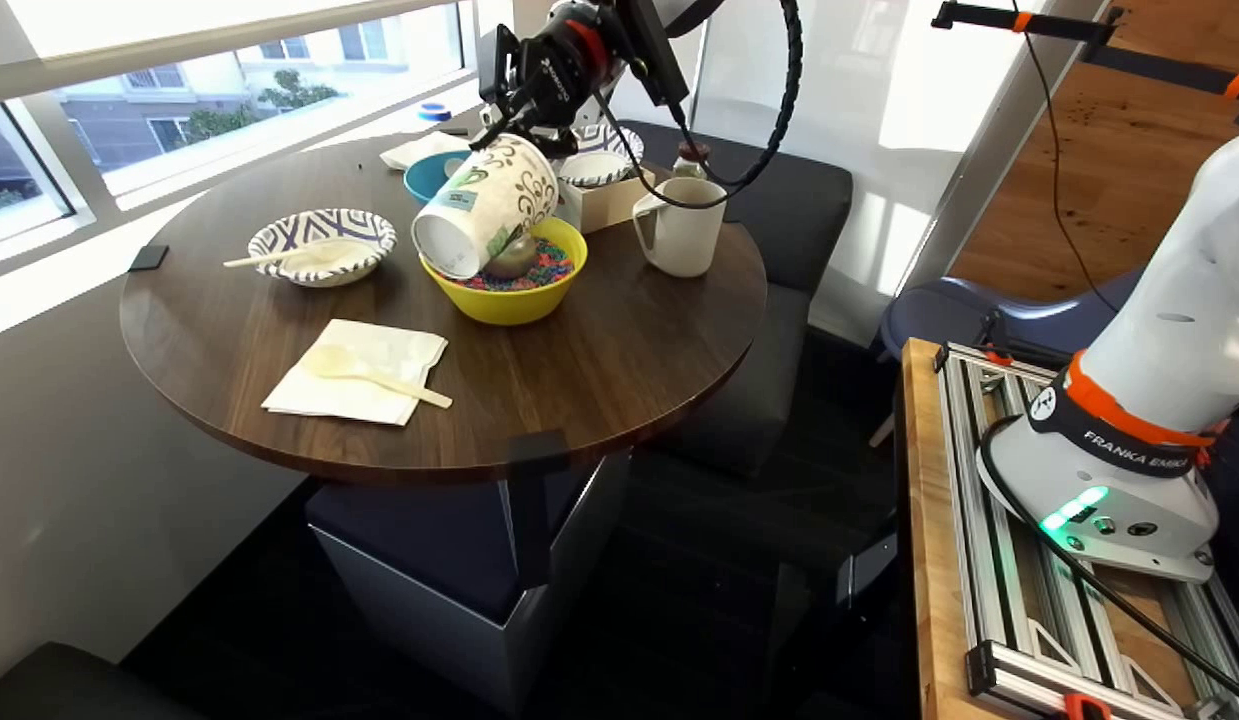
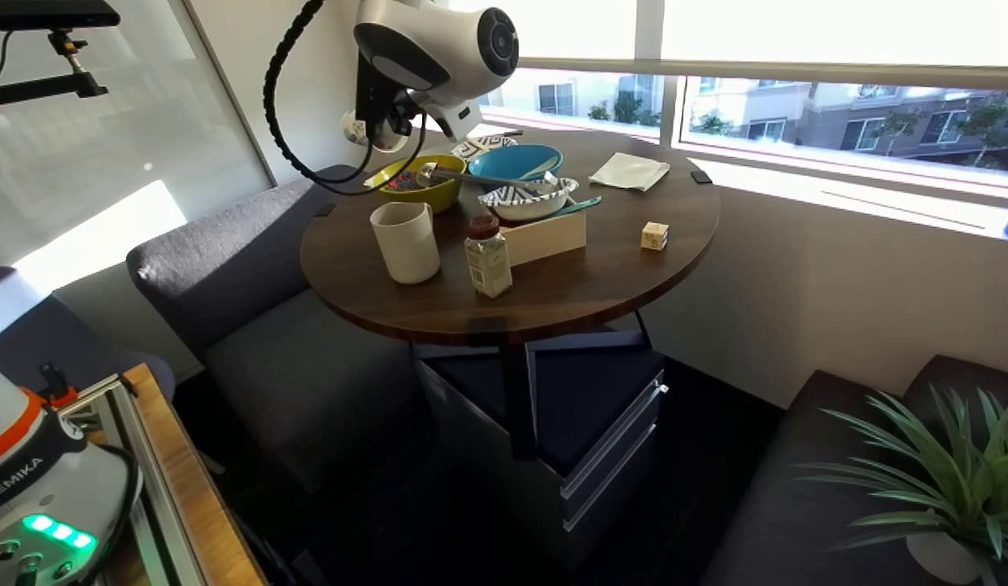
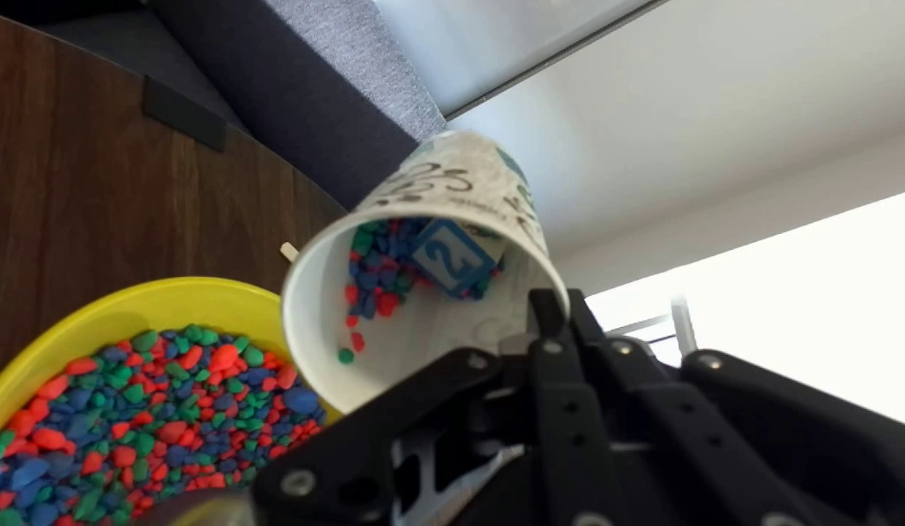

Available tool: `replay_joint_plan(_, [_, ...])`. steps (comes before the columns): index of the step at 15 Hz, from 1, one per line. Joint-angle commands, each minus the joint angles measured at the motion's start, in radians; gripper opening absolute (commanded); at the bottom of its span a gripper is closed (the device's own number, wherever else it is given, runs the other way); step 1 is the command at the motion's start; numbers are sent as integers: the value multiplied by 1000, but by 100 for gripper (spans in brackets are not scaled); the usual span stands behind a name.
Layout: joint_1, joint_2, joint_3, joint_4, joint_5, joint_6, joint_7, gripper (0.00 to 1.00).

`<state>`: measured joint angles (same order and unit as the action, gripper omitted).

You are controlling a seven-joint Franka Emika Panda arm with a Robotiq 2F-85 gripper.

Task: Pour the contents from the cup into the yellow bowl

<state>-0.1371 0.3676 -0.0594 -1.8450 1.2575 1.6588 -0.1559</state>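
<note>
The cup (image 1: 494, 200) is pale with brown scrolls and green marks. It is tilted far onto its side above the yellow bowl (image 1: 514, 305) in an exterior view. In the wrist view, the cup (image 3: 452, 183) shows its open mouth, with coloured pebbles and a block (image 3: 452, 256) marked 2 inside. My gripper (image 3: 558, 314) is shut on the cup's rim, one finger inside and one outside. The yellow bowl (image 3: 167, 296) is beside and below the mouth, holding red, blue and green pebbles and a metal ladle (image 2: 429, 173). The arm partly hides the cup (image 2: 354, 128) in an exterior view.
A blue bowl (image 2: 516, 161), a striped bowl (image 1: 322, 248), a cream mug with handle (image 1: 682, 230), a jar (image 2: 489, 264), a low box (image 2: 556, 236) and a small wooden block (image 2: 655, 236) stand on the round table (image 1: 579, 400). A napkin (image 1: 354, 375) bears a spoon.
</note>
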Motion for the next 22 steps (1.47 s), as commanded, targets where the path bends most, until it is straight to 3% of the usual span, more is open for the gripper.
replay_joint_plan(1, [3, 38, -4, 8, 34, 2, -50, 1])
replay_joint_plan(12, [-8, 112, 16, 32, 232, -59, -214, 1])
replay_joint_plan(22, [-15, 132, -1, 24, 350, -142, -202, 1])
